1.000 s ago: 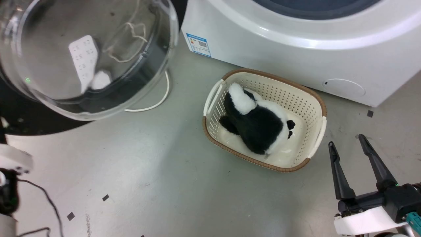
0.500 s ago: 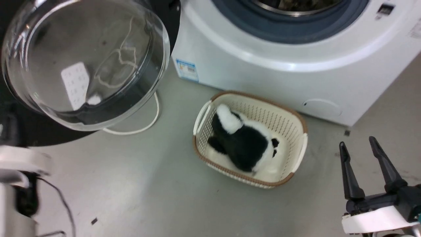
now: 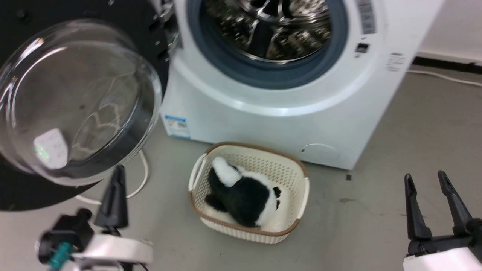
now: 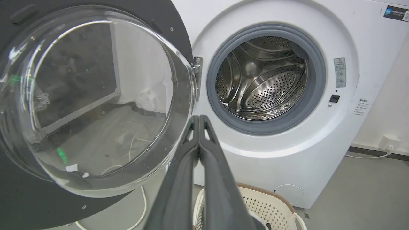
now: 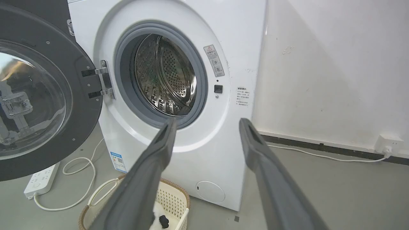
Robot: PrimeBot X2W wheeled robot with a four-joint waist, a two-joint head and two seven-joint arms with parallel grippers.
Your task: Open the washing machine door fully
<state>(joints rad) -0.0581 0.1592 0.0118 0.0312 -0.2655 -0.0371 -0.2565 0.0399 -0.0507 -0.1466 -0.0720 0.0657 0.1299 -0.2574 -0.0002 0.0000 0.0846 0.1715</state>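
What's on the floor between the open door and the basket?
A looped white cable lies between door and basket, running to a power strip; right wrist view.

glossy black washing machine door [image 3: 71,101], swung wide open

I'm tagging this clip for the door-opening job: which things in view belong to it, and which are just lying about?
Belongs to the job: washing machine door, standing open on its hinge; left claw, shut; right claw, open.
Lying about: basket holding a plush toy; power strip.
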